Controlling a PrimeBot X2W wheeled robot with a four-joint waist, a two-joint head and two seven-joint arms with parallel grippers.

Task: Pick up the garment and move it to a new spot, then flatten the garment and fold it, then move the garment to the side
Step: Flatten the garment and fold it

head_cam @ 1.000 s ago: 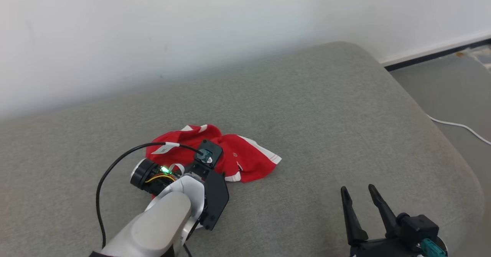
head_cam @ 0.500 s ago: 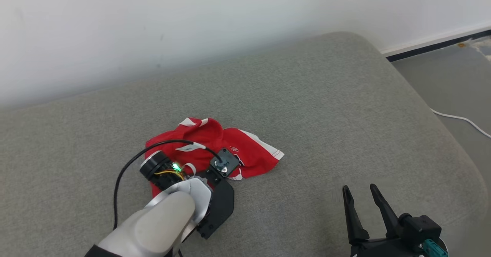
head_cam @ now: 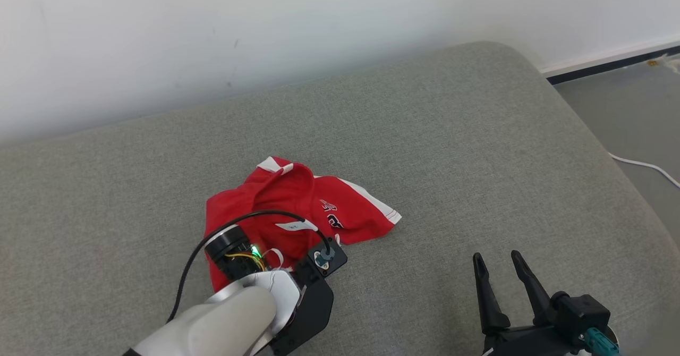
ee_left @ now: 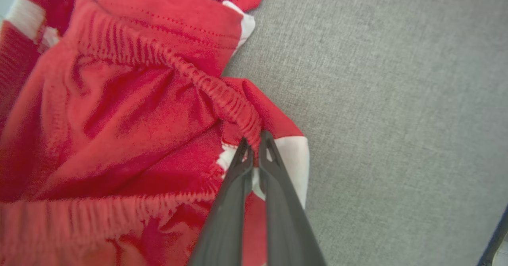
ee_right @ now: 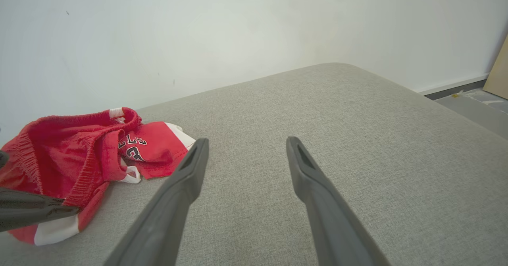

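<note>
A broad grey upholstered surface [head_cam: 478,149] is seen, backed along its far edge by a pale wall [head_cam: 265,26] and rounded at its far right corner. The garment [head_cam: 287,202], a pair of red shorts with white trim and dark lettering, is crumpled in a heap left of the surface's middle and toward its near edge, well apart from the rounded corner.

The right gripper [head_cam: 496,257] is held above the near right part of the surface with its fingers spread and nothing between them, well apart from the cloth. The left gripper [ee_left: 256,139] is pressed together on the near side of the heap, and a fold of the elastic waistband [ee_left: 222,95] is pinched between its tips, just beside a patch of white trim [ee_left: 295,155].

The garment is judged to be light, soft and limp: it can be expected to sag and bunch when lifted, and nothing fragile is involved. The gathered waistband is thought the best place to be gripped, since its thicker ribbed edge should slip less than the smooth thin leg fabric. For flattening, a second hold farther along the waistband would probably be needed.
</note>
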